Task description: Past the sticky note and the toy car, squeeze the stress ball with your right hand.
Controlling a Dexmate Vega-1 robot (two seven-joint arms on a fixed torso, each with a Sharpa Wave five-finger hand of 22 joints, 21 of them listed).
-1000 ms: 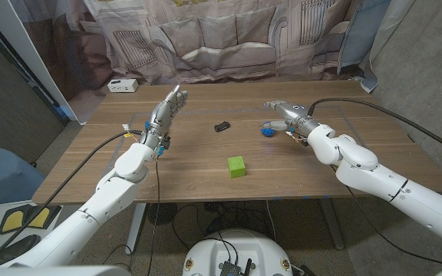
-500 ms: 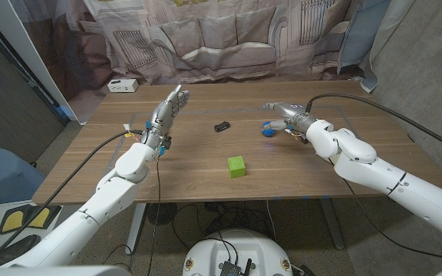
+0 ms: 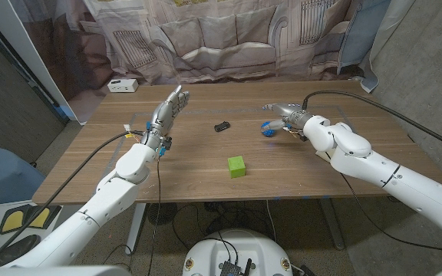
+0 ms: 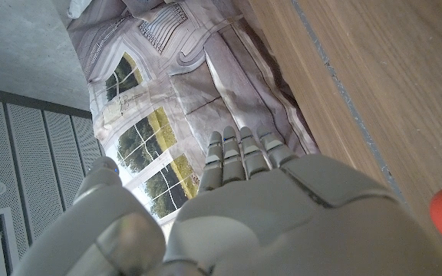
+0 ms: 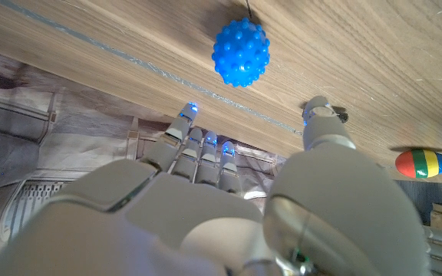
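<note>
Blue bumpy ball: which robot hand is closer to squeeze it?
The right hand. Its open fingers hover right by the blue ball, not yet gripping it. The left hand is raised open across the table, beyond the toy car.

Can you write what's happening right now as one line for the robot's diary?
right hand: open, over stress ball, not squeezing | left hand: open, raised

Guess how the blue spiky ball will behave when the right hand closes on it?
The blue spiky ball is round, so it could roll off if nudged off-centre. Its nubs look soft, likely giving grip and yielding to a squeeze. The right hand is open beside it, not yet touching.
</note>
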